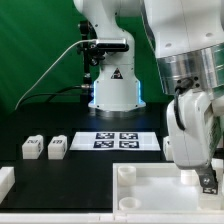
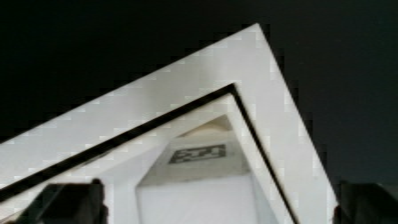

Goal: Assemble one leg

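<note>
In the exterior view, the black tabletop (image 1: 60, 170) is seen with the marker board (image 1: 118, 141) lying flat near the middle, just in front of the arm's base (image 1: 113, 92). Two white legs, one (image 1: 33, 148) beside the other (image 1: 57, 147), are set at about nine o'clock from the marker board, each with a tag on its face, apart from each other and from the board. A large white panel (image 1: 150, 190) is laid at five o'clock from the board, along the lower edge. The pincer (image 1: 205, 178) is lowered over that panel's near corner on the exterior view's right; whether it is open or closed cannot be told here. In the wrist view, the panel's pointed corner (image 2: 214, 95) is framed against dark ground, and a tagged leg (image 2: 199, 160) is seen below it between the two dark fingertips (image 2: 68, 200), which are spread at either side; contact with the leg cannot be told.
</note>
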{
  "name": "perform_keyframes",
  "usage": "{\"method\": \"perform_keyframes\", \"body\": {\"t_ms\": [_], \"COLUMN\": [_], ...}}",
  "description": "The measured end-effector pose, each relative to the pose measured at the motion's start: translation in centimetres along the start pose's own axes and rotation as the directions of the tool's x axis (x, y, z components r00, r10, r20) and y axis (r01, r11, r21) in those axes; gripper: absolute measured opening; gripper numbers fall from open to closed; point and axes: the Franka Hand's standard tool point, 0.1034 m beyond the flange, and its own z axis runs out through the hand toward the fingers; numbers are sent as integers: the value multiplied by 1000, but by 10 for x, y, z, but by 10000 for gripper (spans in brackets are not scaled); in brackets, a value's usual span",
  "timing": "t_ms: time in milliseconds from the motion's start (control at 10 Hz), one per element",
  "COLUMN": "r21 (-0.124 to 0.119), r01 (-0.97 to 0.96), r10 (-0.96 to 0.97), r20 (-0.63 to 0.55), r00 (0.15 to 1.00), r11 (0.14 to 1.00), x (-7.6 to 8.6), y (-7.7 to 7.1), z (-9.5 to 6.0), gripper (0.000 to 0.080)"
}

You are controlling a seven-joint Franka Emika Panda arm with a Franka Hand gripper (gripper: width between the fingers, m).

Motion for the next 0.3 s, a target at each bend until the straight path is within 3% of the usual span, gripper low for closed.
{"method": "perform_keyframes", "body": {"t_ms": [300], "r21": [0], "r01": [8], "r10": [-8], "r20": [0], "r00": [1000], "r11": [1000], "x": [0], "y": [0], "z": [0], "gripper": [649]}}
